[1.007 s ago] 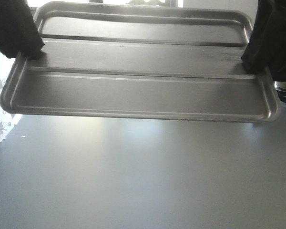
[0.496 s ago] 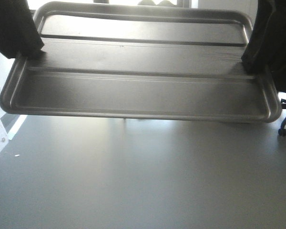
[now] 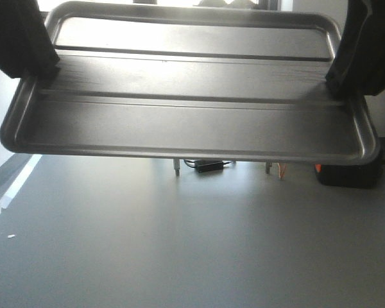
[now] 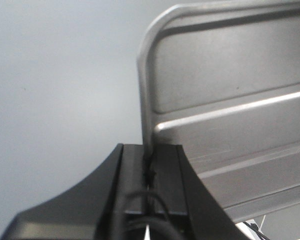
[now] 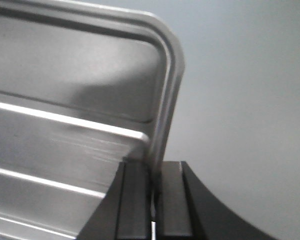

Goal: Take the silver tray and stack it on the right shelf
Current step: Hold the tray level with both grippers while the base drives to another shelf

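A: Tray aloft, floor below it. The left gripper pinches its left rim, the right gripper its right rim.
B: Thin edge grips! Uneven arm travel could twist the tray free and drop it. The shelf isn't in sight.

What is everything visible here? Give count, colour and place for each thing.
shiny silver rectangular metal tray with two ribs: one, silver, held up in front
flat surface: one, grey, below the tray
box with orange mark: one, black, below the tray's right corner
small object with cable: one, black, below the tray's middle
thin metal legs: two, grey, beside that object
left gripper: one, black, clamping the tray's left rim
right gripper: one, black, clamping the tray's right rim
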`<state>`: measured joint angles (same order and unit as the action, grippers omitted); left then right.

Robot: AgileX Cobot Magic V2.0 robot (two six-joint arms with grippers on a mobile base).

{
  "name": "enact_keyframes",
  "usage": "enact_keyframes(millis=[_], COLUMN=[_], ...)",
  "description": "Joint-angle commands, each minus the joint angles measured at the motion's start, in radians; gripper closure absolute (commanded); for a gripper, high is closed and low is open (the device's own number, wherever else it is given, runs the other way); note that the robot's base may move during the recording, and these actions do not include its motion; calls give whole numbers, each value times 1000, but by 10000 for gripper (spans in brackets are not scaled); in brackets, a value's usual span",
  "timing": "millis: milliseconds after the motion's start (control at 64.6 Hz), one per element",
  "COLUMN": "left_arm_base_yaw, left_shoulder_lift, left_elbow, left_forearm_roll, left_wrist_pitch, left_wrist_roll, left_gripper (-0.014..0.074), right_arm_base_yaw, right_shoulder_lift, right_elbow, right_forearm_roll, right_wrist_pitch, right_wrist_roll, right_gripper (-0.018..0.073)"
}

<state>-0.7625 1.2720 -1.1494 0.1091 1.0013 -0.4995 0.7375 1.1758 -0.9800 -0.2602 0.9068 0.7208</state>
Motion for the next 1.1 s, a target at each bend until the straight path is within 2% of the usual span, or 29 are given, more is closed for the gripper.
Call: enact_keyframes(millis=[0, 1084], left_arm_base_yaw=[-11, -11], left_shoulder_lift=[-26, -26], left_elbow=[-27, -27], left_forearm_roll=[20, 13], left_wrist_pitch=[-14, -14], left_wrist_roll=[21, 21], left_gripper=[689, 689], right_arm_base_yaw=[-1, -1], right_shoulder_lift=[-24, -24], right_elbow=[-37, -37], right_forearm_roll=[-47, -47], right_wrist_pitch=[-38, -38], right_wrist_roll=[-21, -21], right_gripper=[503, 503])
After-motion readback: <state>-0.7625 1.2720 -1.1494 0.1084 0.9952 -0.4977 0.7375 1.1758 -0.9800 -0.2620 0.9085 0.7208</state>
